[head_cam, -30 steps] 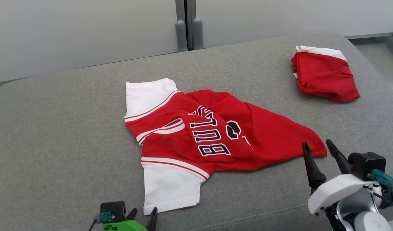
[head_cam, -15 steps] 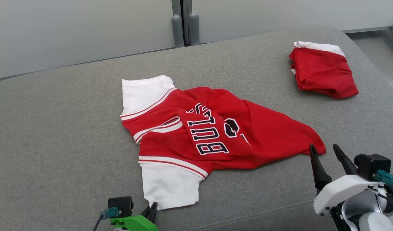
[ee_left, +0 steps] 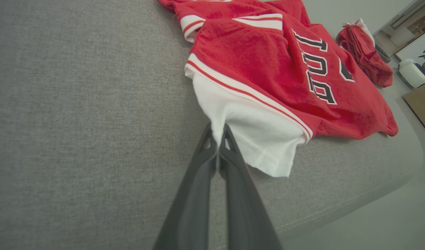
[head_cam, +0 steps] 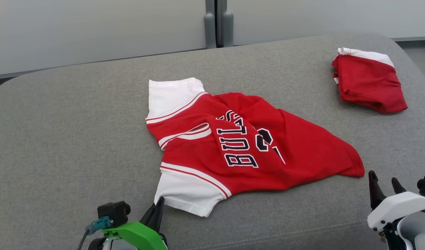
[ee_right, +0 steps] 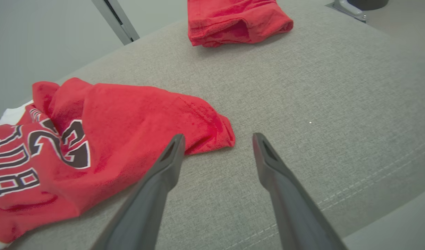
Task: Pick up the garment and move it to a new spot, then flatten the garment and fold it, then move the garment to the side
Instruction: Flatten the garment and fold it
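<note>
The garment (head_cam: 247,142) is a red jersey with white sleeves and dark lettering, lying rumpled in the middle of the grey cushion (head_cam: 59,139). My left gripper (head_cam: 159,202) is at the bottom left, shut on the edge of the near white sleeve (ee_left: 254,128); the left wrist view shows white cloth pinched between the fingertips (ee_left: 217,133). My right gripper (head_cam: 384,180) stands open at the lower right, just short of the jersey's red hem corner (ee_right: 212,132), apart from it.
A second red and white garment (head_cam: 368,83) lies folded at the far right of the cushion (ee_right: 337,86). The cushion's front seam and edge run on the near side of both grippers' fingertips. Pale wall panels stand behind.
My left gripper has shut on the near white sleeve edge, which is now drawn up and shorter. The camera has shifted, so the whole scene sits further right. The right gripper sits lower in view, still open.
</note>
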### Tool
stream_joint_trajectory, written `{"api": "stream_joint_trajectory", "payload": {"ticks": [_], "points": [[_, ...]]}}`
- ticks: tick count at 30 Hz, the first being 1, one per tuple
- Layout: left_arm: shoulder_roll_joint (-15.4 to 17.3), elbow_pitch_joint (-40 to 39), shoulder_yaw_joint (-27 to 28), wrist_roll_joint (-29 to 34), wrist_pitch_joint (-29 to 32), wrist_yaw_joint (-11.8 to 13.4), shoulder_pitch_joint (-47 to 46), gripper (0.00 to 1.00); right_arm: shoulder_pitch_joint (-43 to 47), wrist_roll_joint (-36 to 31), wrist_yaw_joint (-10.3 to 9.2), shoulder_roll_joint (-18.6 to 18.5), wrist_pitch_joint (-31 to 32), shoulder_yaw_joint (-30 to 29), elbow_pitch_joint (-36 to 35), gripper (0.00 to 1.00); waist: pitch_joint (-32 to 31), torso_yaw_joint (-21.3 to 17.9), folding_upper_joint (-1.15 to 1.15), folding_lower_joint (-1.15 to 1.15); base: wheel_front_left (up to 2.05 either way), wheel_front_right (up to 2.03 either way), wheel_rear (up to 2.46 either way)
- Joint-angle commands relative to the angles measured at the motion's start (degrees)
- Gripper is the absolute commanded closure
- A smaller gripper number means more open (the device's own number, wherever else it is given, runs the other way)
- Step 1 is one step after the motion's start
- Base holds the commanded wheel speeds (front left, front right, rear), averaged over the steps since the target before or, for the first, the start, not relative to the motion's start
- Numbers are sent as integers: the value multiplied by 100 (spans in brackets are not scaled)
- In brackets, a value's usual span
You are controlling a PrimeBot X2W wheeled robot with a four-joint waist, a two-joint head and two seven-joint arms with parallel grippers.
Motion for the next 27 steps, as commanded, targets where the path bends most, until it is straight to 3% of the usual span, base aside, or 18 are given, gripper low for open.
{"api": "stream_joint_trajectory", "payload": {"ticks": [1,13,27], "points": [[90,-173,67,-13,-17,87,95,100,-134,79,-3,-20,-12,-63,151,0,53,111,0,0,0,0,0],[613,-1566,203,82,213,645,418,100,-507,711,-4,-45,-89,49,1587,0,155,435,0,0,0,0,0],[810,-2164,151,141,374,880,608,100,-971,1378,-4,-149,-487,442,2680,0,259,486,0,0,0,0,0]]}}
